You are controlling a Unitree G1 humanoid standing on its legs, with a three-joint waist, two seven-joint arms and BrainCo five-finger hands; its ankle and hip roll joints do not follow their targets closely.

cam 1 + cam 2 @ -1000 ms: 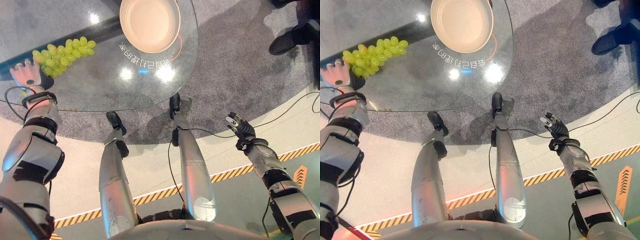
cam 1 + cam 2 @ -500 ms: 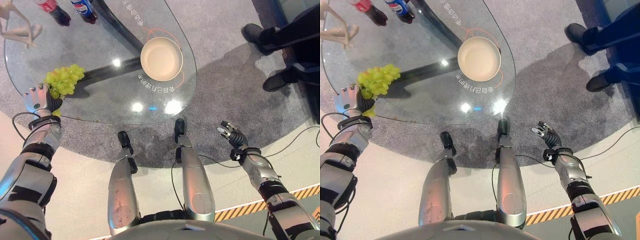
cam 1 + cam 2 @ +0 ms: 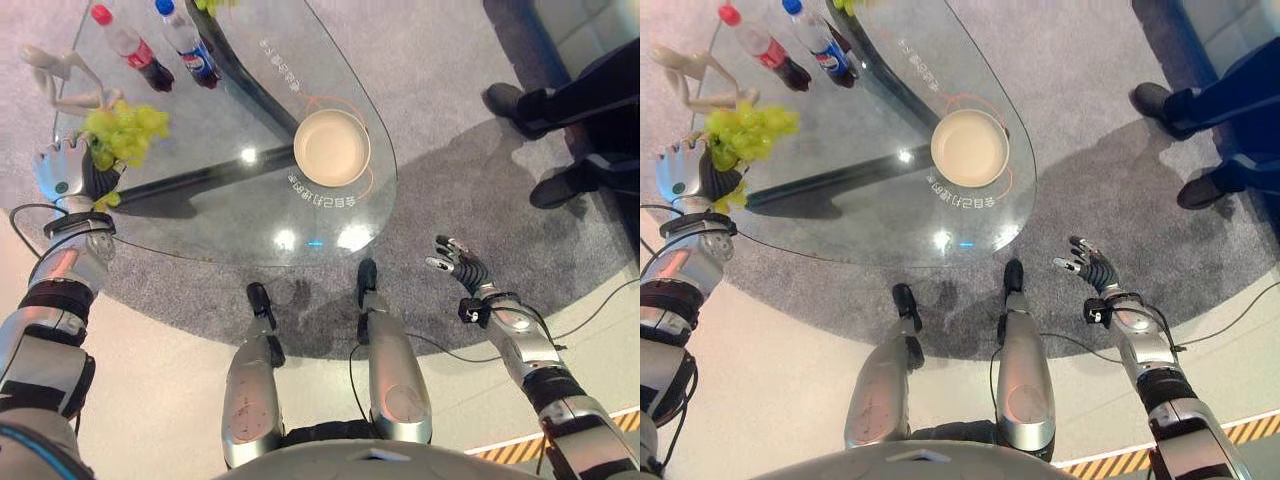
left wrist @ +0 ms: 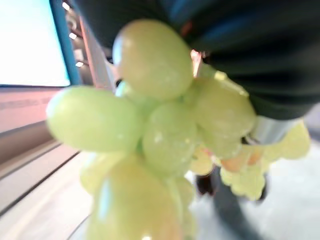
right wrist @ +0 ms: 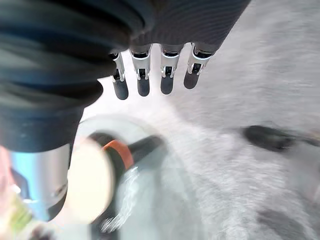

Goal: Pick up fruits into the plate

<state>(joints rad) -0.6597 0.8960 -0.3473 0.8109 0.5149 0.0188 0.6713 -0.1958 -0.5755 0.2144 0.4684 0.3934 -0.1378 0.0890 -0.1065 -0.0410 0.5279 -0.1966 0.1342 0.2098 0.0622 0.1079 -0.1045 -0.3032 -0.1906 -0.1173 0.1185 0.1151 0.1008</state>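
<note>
A bunch of green grapes (image 3: pixel 125 130) is off the glass at the left edge of the oval glass table (image 3: pixel 230 215), with my left hand (image 3: pixel 65 175) shut on its near end. In the left wrist view the grapes (image 4: pixel 160 130) hang close against the hand's dark cover. The cream plate (image 3: pixel 331 148) sits empty on the table's right part. My right hand (image 3: pixel 458 265) hovers open over the grey carpet, off the table to the right, its fingers (image 5: pixel 150 80) straight; its wrist view catches the plate (image 5: pixel 90 180).
Two drink bottles (image 3: pixel 130 50) (image 3: pixel 190 45) and a white figurine (image 3: pixel 60 70) stand at the table's far left. A dark bar runs under the glass. A person's legs and shoes (image 3: pixel 560 120) are on the carpet at the far right.
The camera has swung, so more of the table shows. My left hand has lifted the grapes off the glass. The right hand stays open.
</note>
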